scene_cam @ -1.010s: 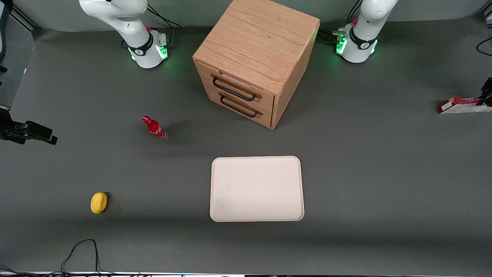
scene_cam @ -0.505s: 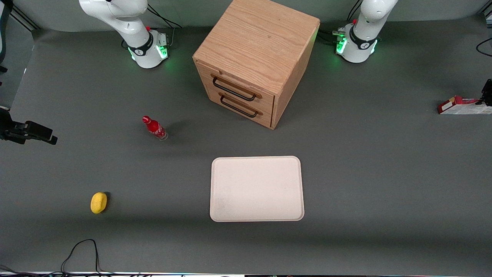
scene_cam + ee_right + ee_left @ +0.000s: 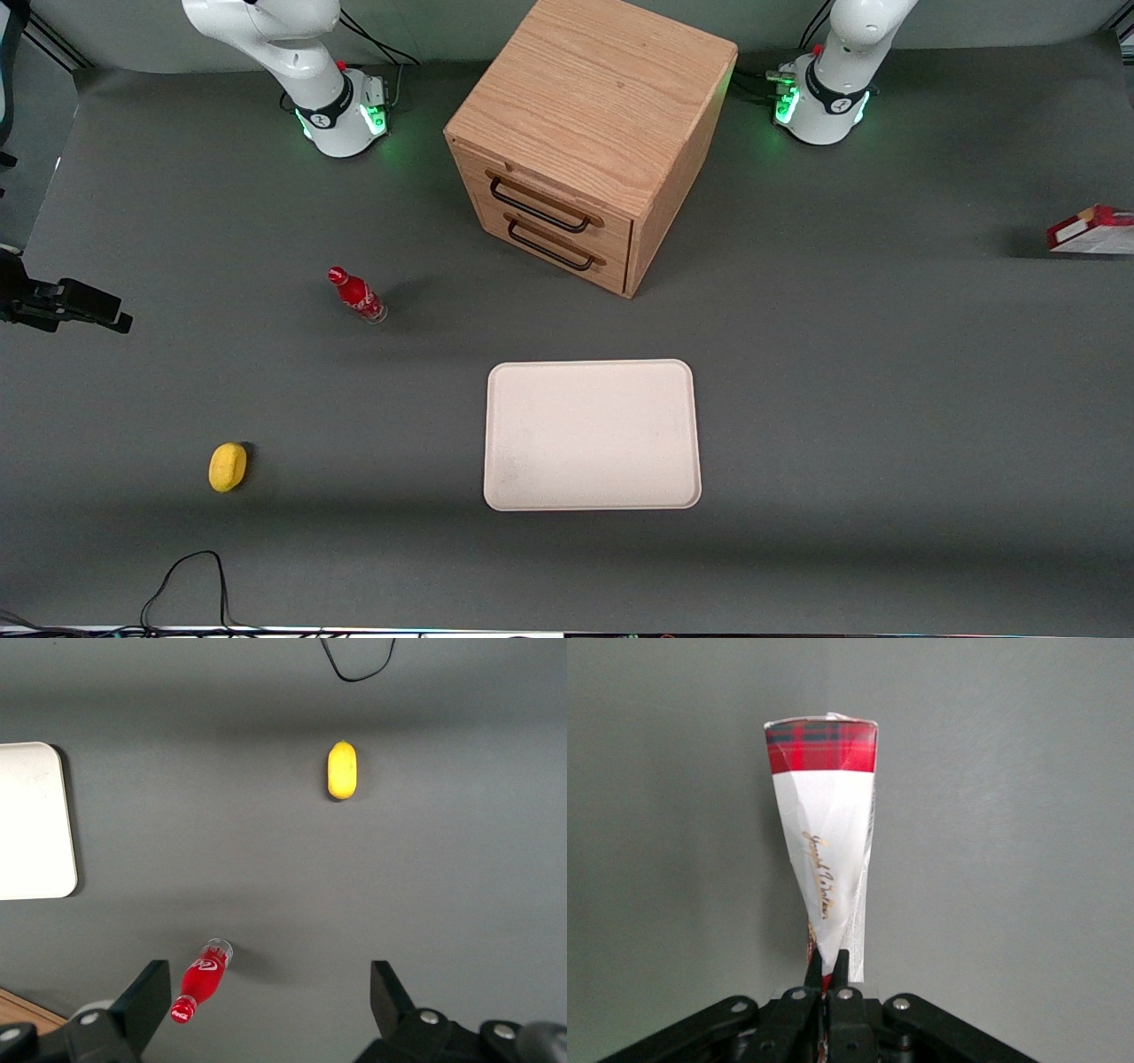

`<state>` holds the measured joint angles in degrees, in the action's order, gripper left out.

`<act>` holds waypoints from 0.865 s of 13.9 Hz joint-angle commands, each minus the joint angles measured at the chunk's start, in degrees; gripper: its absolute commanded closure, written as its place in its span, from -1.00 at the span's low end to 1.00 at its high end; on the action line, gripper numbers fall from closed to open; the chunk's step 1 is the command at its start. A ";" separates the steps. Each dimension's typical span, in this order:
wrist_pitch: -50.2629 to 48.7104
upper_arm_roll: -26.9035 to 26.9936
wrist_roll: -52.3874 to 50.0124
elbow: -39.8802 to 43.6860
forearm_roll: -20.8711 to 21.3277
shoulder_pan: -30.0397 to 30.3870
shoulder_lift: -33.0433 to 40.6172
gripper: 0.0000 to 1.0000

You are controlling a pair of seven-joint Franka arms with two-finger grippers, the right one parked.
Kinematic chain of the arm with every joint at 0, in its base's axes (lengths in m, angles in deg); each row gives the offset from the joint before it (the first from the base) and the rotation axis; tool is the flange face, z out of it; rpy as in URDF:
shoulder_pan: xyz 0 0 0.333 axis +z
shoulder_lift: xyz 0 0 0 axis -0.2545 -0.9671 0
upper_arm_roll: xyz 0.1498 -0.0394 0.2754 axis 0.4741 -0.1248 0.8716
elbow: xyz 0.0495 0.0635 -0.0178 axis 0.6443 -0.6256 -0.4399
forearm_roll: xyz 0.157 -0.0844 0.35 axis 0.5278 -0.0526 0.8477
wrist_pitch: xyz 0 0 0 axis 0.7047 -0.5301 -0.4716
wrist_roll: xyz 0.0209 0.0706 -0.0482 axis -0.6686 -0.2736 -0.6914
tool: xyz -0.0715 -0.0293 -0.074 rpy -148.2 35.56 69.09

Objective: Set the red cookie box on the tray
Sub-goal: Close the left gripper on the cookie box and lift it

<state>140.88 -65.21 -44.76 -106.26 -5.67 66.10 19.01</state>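
The red cookie box (image 3: 1091,230) hangs well above the table at the working arm's end, cut off by the edge of the front view, with its shadow on the mat beneath. In the left wrist view the box (image 3: 822,833) shows a white face with gold script and a red tartan end. My gripper (image 3: 830,961) is shut on its near end, and the box points away from the fingers. The gripper itself is outside the front view. The cream-white tray (image 3: 592,434) lies flat in the middle of the table, nearer the front camera than the cabinet, and holds nothing.
A wooden drawer cabinet (image 3: 585,133) with two drawers stands farther from the front camera than the tray. A small red bottle (image 3: 356,294) and a yellow lemon (image 3: 228,466) sit toward the parked arm's end. A black cable (image 3: 190,576) loops at the front edge.
The red cookie box was resting on the mat with the gripper at it; now it is raised off the mat and shifted farther toward the working arm's end, leaving a shadow below.
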 commanded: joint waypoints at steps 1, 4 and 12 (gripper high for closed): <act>-11.05 0.33 0.24 9.26 -0.18 -0.81 2.61 1.00; -23.01 0.41 0.24 22.18 0.78 -2.13 2.52 1.00; -35.18 -0.20 3.14 37.51 3.42 -9.50 2.43 1.00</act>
<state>107.65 -65.59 -42.65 -71.61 -3.19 60.14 22.73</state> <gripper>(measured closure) 0.978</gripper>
